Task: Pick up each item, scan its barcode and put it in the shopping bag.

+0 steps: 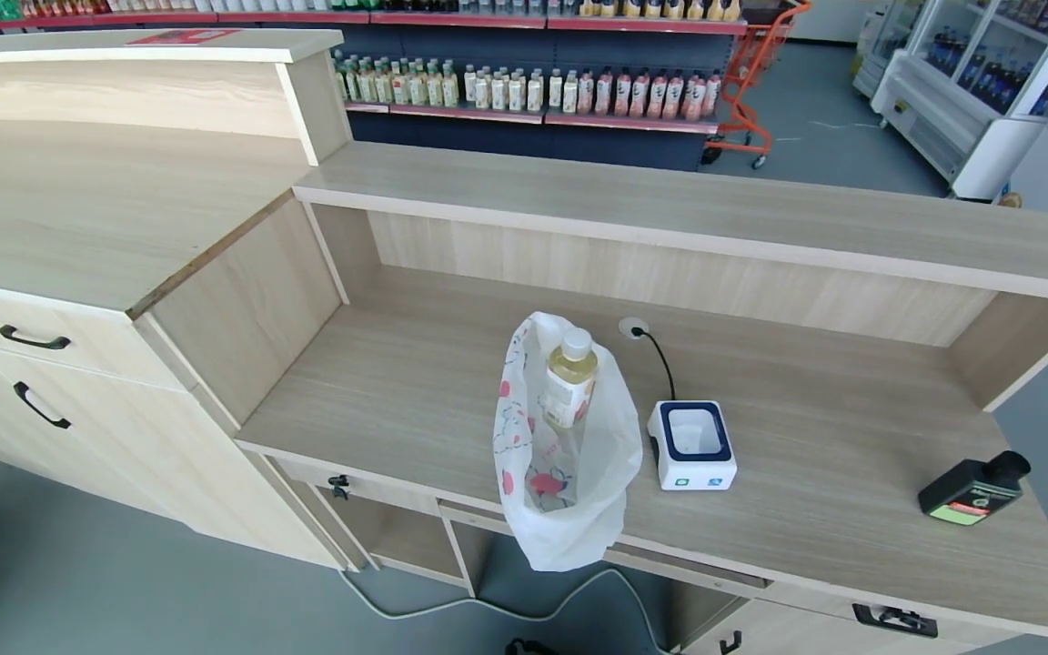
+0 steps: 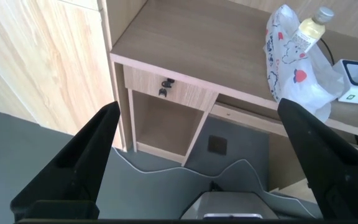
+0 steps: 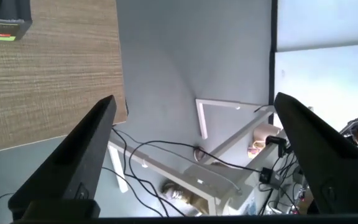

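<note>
A white plastic shopping bag [image 1: 610,473] printed with red and blue figures stands open at the front edge of the light wood-grain tabletop [image 1: 806,437], its lower part sagging over that edge. Inside it stands a clear bottle of pale yellow drink [image 1: 569,377] with a white cap, upright. Just beside the bag, on its right, sits a white square barcode scanner [image 1: 692,444], its black cable [image 1: 660,359] running back to a round hole in the tabletop. A black bottle [image 1: 974,488] with a green and red label stands upright near the front right corner. The left tool [image 2: 197,106] hangs released and empty before the front edge, above tabletop level. The right tool [image 3: 194,98], likewise spread and empty, hangs over grey floor [image 3: 185,56] off the right edge.
</note>
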Motion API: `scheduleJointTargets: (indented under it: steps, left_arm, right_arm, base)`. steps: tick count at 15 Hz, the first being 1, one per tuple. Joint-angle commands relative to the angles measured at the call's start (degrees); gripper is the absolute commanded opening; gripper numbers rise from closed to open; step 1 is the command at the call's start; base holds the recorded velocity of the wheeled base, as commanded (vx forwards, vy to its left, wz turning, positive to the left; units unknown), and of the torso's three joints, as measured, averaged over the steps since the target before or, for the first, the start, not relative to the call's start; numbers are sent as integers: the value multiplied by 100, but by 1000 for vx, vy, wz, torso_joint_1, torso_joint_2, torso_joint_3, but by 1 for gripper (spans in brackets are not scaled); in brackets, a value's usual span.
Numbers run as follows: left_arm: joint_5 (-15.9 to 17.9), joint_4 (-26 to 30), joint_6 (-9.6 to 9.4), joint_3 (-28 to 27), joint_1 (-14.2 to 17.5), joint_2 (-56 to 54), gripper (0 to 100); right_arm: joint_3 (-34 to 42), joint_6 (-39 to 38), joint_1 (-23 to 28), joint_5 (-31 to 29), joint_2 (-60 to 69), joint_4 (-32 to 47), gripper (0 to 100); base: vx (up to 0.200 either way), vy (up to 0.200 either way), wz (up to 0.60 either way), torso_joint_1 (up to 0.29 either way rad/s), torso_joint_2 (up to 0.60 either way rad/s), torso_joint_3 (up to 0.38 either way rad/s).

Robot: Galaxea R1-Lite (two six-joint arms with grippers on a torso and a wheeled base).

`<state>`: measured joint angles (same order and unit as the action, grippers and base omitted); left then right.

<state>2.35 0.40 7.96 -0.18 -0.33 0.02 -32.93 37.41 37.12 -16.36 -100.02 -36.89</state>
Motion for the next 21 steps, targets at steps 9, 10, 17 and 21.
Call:
scheduleJointTargets:
  steps: [9,10,17,21]
  left_arm:
    - [2,4,4,1,-2,-2,100]
    - [2,4,4,1,-2,-2,100]
    - [2,4,4,1,-2,-2,100]
    - [2,-5,4,1,-2,-2,100]
  right_arm:
    - [-179,-76,-355,72,-1063,-697,100]
    - [-188,-85,-381,80,-1107,-811,100]
    - [-223,-147,-495,810,-1362,-925,100]
    - [-328,-147,-557,810,-1538,-952,100]
  base:
    - [0,0,0,0,0,0]
    - [0,0,0,0,0,0]
    - [0,0,0,0,0,0]
    - [0,0,0,0,0,0]
